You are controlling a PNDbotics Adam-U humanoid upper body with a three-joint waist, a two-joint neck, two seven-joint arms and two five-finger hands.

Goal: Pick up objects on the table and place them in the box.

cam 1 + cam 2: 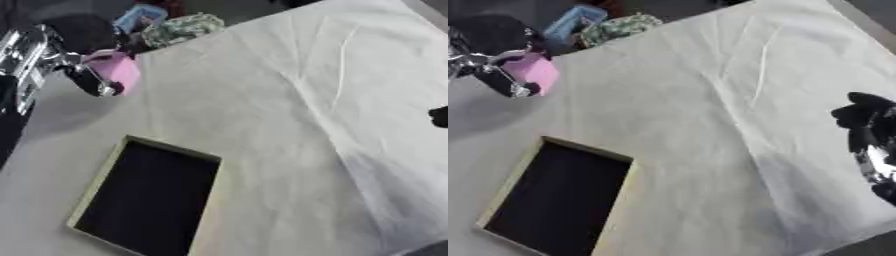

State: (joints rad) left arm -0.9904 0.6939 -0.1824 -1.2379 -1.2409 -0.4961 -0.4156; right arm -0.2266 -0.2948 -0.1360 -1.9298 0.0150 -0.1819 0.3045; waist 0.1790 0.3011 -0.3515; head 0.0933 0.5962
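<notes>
My left hand (87, 75) is at the upper left, its dark fingers curled round a pink object (121, 70) held above the white cloth. The box (149, 197) lies below it at the lower left, shallow, with a pale rim and a dark inside; nothing shows in it. A green patterned object (184, 28) and a blue object (140, 16) lie at the table's far edge, behind the left hand. My right hand (872, 145) shows at the right edge, black with silver, its fingers blurred.
A white wrinkled cloth (306, 100) covers the table. The table's far edge runs diagonally across the top. Dark floor shows beyond it and at the lower right corner.
</notes>
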